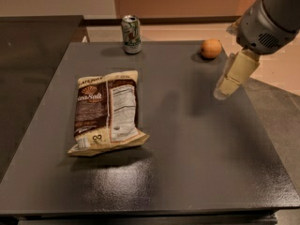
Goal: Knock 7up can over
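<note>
The 7up can (131, 34) stands upright at the far edge of the dark table (187, 163), left of centre. It is silver-white and green with a silver top. My gripper (226, 87) hangs over the table's right side, below the grey arm housing (269, 20). It is well to the right of the can and nearer the camera, and touches nothing.
A brown and cream chip bag (107, 111) lies flat on the left half of the table. A round orange fruit (211, 48) sits at the far right edge, just behind the gripper. A second dark surface (33, 41) adjoins on the left.
</note>
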Available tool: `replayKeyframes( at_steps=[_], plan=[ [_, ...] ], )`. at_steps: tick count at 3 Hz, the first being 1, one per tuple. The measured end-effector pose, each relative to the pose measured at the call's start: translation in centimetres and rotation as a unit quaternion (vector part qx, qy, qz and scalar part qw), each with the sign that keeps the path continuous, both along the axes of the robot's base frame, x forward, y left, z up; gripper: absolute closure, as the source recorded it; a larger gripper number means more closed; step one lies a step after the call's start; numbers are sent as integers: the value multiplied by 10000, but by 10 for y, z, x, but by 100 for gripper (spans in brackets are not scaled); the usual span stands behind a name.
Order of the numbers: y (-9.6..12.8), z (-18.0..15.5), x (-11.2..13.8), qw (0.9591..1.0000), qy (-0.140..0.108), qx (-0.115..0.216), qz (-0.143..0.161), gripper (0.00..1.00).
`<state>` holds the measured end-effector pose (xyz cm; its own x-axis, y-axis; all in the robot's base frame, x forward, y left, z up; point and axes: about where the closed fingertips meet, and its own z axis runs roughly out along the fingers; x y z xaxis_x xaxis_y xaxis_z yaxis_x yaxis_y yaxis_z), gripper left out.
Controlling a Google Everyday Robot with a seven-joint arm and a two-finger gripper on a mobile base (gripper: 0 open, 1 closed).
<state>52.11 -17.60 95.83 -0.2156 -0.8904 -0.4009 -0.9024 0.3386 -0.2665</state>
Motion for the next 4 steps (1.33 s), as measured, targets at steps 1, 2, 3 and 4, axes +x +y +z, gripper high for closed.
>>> replayKeyframes(
  at_steps=[1, 2, 3, 4],
  plan=[
    [18, -8, 40, 9992, -65, 396, -67, 0],
    [34, -18, 80, 9973, -164, 702, -152, 0],
    [48, -28, 116, 9943, -269, 998, -259, 0],
    [65, -40, 152, 9893, -304, 1377, -370, 0]
  ],
)
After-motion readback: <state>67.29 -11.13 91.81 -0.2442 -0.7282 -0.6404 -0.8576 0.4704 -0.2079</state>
